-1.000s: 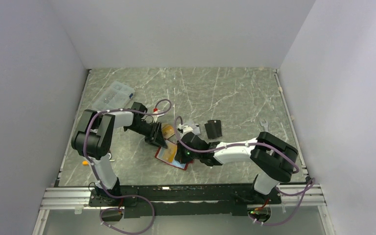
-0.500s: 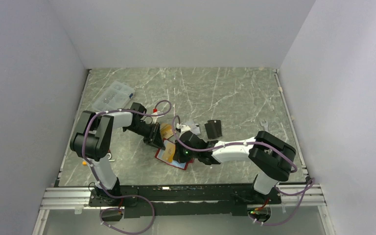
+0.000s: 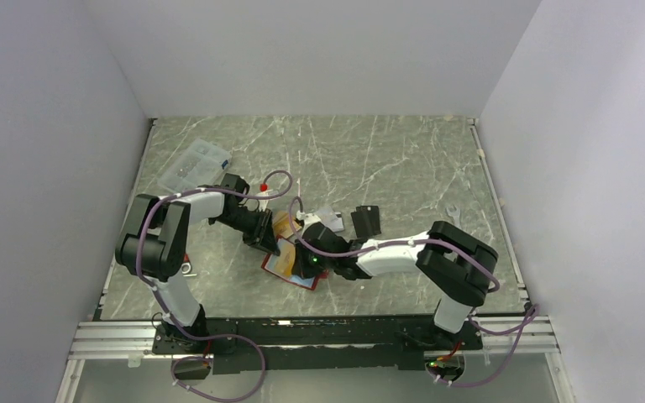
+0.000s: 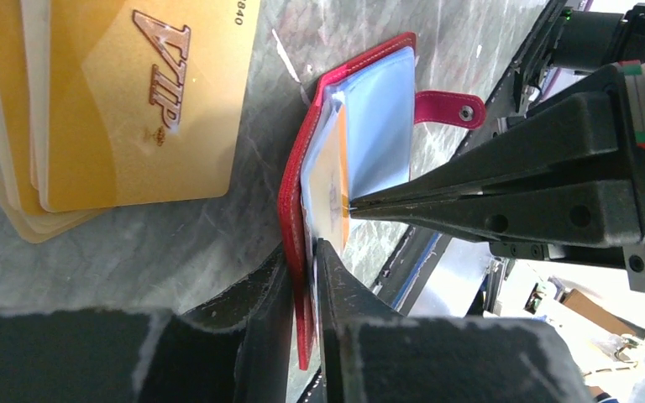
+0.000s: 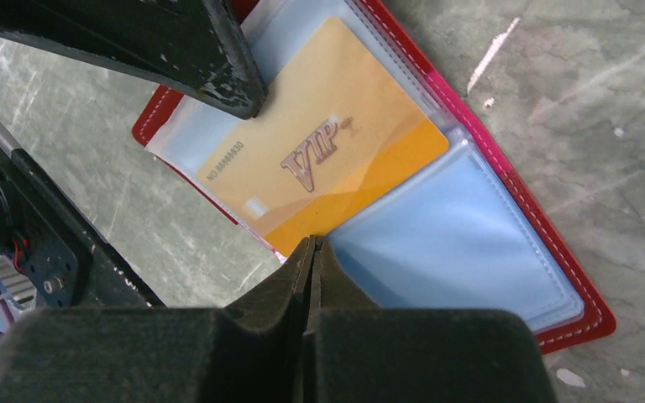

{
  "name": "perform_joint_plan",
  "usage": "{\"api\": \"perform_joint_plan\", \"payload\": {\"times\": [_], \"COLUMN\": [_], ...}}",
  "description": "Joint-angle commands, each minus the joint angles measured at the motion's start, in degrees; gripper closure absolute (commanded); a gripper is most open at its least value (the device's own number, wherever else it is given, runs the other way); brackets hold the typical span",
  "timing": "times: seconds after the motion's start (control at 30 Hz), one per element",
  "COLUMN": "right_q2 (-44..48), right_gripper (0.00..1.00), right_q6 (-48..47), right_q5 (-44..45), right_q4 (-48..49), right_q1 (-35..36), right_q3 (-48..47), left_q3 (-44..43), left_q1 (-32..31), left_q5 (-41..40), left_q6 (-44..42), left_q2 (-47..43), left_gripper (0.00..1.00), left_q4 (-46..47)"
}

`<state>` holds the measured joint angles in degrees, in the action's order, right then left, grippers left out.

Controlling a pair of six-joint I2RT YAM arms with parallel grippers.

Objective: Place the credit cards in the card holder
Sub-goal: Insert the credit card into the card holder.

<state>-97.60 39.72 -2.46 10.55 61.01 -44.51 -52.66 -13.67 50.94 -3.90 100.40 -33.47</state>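
Grey-green marbled tabletop (image 3: pixel 386 159) enclosed by plain pale walls; near its middle lies the open dark-red leather card holder (image 5: pixel 584 306) with clear pockets, one gold-orange plastic card (image 5: pixel 319 164) lettered "VIP" partly in a pocket. Left gripper (image 4: pixel 302 277) pinches the holder's edge; right gripper (image 5: pixel 311 252), fingers pressed together, touches that card's edge. Loose gold "VIP" cards (image 4: pixel 126 101) are fanned beside the holder.
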Motion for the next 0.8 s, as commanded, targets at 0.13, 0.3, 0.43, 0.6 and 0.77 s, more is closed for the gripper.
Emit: {"api": "perform_joint_plan", "payload": {"times": [0.13,0.3,0.43,0.6,0.77], "right_q2": [-4.9,-7.1,-7.9,-5.7,-2.5], "right_gripper": [1.00,1.00,1.00,1.00,1.00], "right_q6": [-2.4,-3.1,-3.7,-4.1,-4.1], "right_q5": [-1.8,-2.5,-2.5,-2.2,-2.0], "right_q4": [0.2,0.0,-0.2,0.3,-0.7], "right_q1": [0.2,0.2,0.0,-0.2,-0.7], "right_q3": [-5.6,-8.2,-9.4,-8.6,-5.0], "left_q3": [-0.1,-0.4,-0.5,-0.4,-0.5], "left_q1": [0.1,0.0,0.0,0.0,0.1], "left_q5": [-0.9,0.9,1.9,1.0,0.4], "left_q6": [-1.7,-1.9,-2.2,-2.0,-1.4], "left_q2": [1.4,2.1,2.4,2.0,1.7], "left_gripper": [0.76,0.72,0.70,0.74,0.84], "left_q4": [-0.2,-1.0,-1.3,-0.9,-1.1]}}
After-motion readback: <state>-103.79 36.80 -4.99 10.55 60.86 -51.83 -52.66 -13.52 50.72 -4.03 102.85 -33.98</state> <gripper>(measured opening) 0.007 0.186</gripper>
